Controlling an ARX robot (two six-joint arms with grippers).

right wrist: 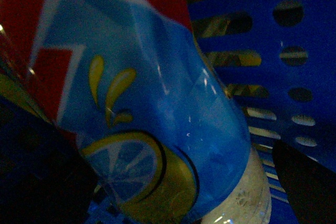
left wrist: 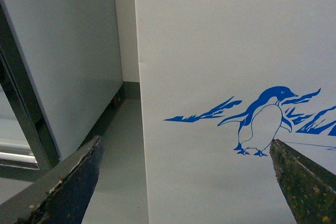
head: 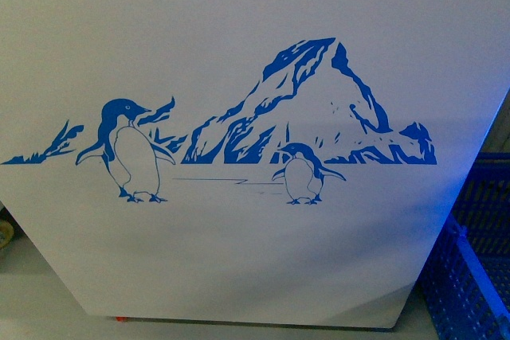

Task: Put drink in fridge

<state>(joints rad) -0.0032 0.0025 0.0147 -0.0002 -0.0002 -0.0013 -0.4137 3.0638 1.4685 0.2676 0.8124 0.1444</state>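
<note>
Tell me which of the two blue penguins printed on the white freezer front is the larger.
The left-hand penguin, wings spread, beside the low ridge; the smaller penguin stands under the big mountain peak.

We see the fridge (head: 239,53) front as smooth white painted sheet with a soft satin sheen. Its penguin decal (head: 131,149) is a flat blue print lying flush on the paint. The grey cabinet (left wrist: 68,51) beside it has a smooth, faintly glossy side panel and a dark metal-looking frame (left wrist: 26,124). The left pincer (left wrist: 186,140) has dark matt fingers (left wrist: 68,187), rough, chipped and speckled along their edges. The drink bottle (right wrist: 157,129) is clear plastic under a glossy printed label, and it sits in a blue moulded plastic basket (right wrist: 294,40) pierced with slots.
</note>
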